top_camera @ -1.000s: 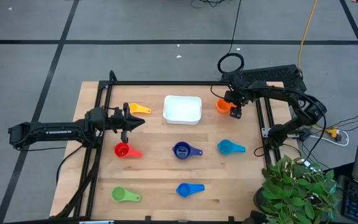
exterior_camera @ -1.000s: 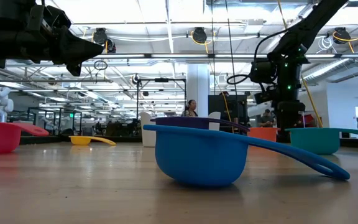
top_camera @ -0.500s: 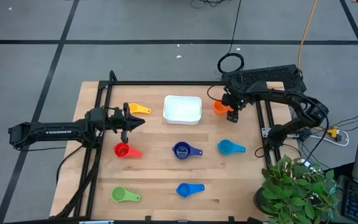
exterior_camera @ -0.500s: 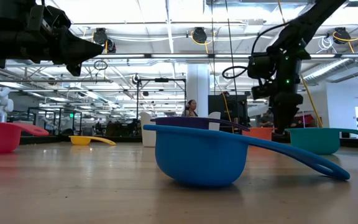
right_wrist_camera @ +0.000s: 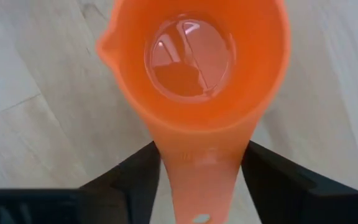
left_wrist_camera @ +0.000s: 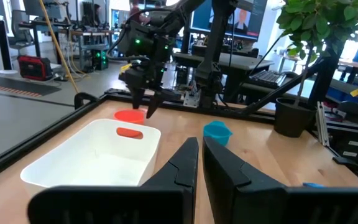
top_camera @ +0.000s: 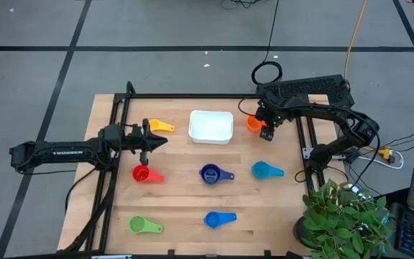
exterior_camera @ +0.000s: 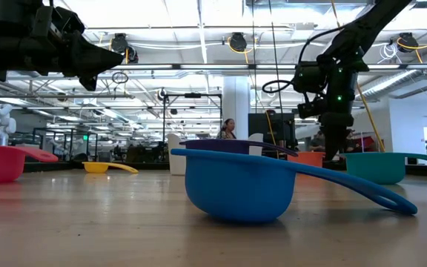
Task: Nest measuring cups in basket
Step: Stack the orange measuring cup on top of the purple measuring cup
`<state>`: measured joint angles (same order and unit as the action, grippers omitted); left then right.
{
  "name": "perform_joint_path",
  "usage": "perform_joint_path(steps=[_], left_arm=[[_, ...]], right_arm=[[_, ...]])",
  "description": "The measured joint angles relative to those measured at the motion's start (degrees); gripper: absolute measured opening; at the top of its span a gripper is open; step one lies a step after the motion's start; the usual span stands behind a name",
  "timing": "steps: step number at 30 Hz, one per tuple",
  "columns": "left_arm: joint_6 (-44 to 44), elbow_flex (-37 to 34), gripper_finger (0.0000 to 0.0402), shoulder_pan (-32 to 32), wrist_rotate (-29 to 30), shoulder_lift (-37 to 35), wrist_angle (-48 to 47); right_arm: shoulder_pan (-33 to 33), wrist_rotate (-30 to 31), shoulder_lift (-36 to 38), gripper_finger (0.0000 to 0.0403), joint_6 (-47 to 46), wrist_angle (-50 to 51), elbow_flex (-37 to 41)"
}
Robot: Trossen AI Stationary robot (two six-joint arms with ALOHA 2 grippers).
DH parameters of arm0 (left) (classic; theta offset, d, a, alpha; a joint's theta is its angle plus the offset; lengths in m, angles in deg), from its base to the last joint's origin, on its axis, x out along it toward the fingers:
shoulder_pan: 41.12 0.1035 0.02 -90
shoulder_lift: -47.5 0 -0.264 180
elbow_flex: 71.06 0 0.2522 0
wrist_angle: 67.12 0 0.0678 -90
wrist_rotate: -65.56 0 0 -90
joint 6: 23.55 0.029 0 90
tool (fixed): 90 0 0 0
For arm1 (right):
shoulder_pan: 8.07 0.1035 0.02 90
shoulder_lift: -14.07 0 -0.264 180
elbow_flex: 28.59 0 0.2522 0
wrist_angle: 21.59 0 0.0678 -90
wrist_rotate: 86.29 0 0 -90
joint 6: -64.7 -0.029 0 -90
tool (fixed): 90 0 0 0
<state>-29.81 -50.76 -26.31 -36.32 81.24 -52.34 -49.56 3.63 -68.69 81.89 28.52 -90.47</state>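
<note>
Presently, your right gripper (right_wrist_camera: 201, 163) sits directly over the orange cup (right_wrist_camera: 197, 68), fingers spread either side of its handle; whether the pads touch it, you cannot tell from this angle. That cup (top_camera: 254, 122) stands on the table just right of the white basket (top_camera: 211, 126). Your left gripper (top_camera: 162, 139) waits left of the basket with its fingers nearly together, beside the yellow cup (top_camera: 161, 126). Remaining cups, all apart on the wood: red (top_camera: 142, 173), navy (top_camera: 210, 173), teal (top_camera: 263, 170), blue (top_camera: 214, 219), green (top_camera: 139, 224).
</note>
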Motion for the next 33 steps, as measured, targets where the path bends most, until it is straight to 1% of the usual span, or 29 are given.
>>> perform_joint_path(steps=[4,6,13,19,21,24,26,28,30,33], left_arm=[[0.0,0.0,0.0028,0.0,0.0,0.0,0.0],[0.0,0.0,0.0028,0.0,0.0,0.0,0.0],[0.0,0.0,0.0028,0.0,0.0,0.0,0.0],[0.0,0.0,0.0028,0.0,0.0,0.0,0.0],[0.0,0.0,0.0028,0.0,0.0,0.0,0.0],[0.0,0.0,0.0028,0.0,0.0,0.0,0.0],[0.0,0.0,0.0028,0.0,0.0,0.0,0.0],[0.0,0.0,0.0028,0.0,0.0,0.0,0.0],[0.0,0.0,0.0028,0.0,0.0,0.0,0.0],[0.0,0.0,0.0028,0.0,0.0,0.0,0.0]], right_arm=[[0.0,0.0,0.0,0.0151,0.1,0.6,0.0],[0.0,0.0,0.0,0.0136,0.1,0.9,0.0],[0.0,0.0,0.0,0.0113,0.5,0.9,0.0],[0.0,-0.1,0.0,0.0076,0.9,-0.2,0.0],[0.0,-1.1,0.0,0.007,1.4,-0.5,0.0],[0.1,-1.6,0.0,0.0072,4.2,-0.4,0.0],[0.4,-1.4,0.0,0.0082,6.6,0.4,0.0],[0.8,-0.5,0.0,0.01,9.3,1.2,0.0],[1.5,1.9,0.0,0.0124,11.3,2.3,0.0],[2.6,4.7,0.0,0.0163,12.4,3.1,0.0]])
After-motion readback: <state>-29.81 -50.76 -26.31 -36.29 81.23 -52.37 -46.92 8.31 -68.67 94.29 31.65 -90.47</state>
